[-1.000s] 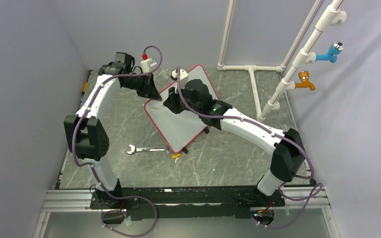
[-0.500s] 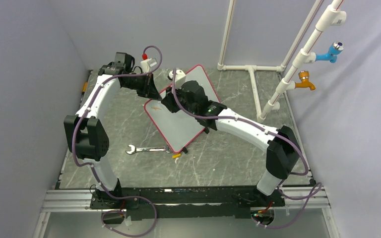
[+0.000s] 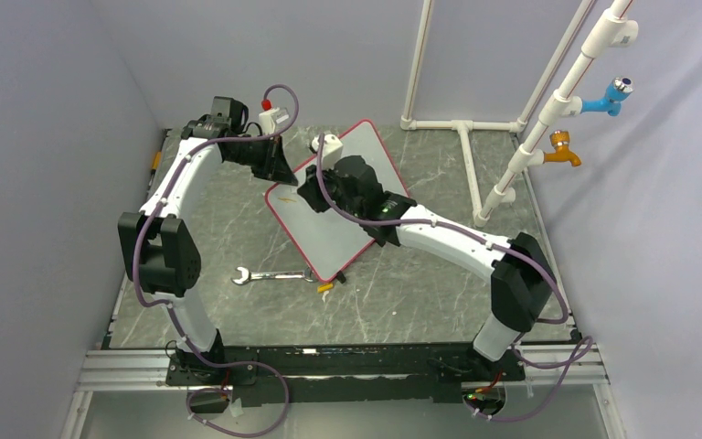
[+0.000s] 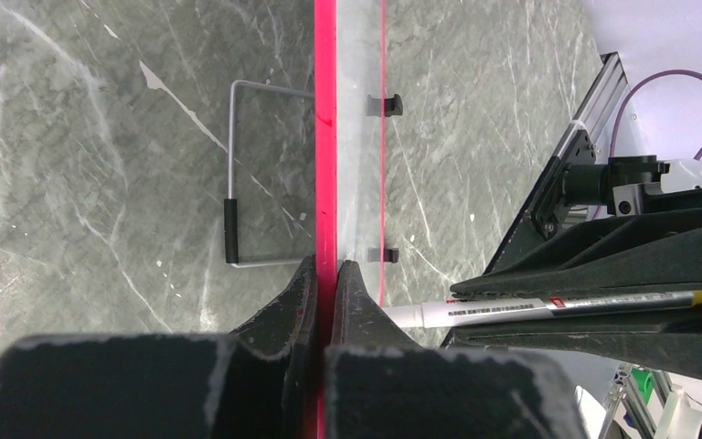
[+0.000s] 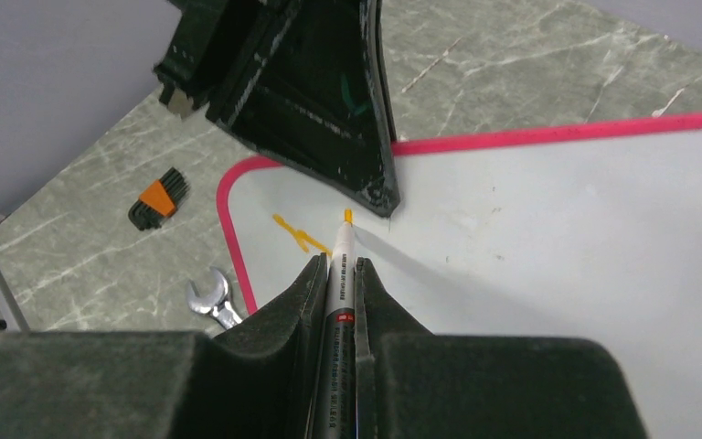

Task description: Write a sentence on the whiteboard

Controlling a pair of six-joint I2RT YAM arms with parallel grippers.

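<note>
Whiteboard (image 3: pixel 329 233) is sitting angled on the grey table (image 3: pixel 420 279); left gripper (image 4: pixel 326 274) is pinching its red rim, right gripper (image 5: pixel 336 265) is clenching an orange-tipped marker (image 5: pixel 342 245), tip just beside orange strokes (image 5: pixel 297 235).

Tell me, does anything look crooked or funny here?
Yes. The whiteboard sits crooked, turned cornerwise on the table. A wrench lies loose beside its near corner, which seems odd for a writing job.
</note>
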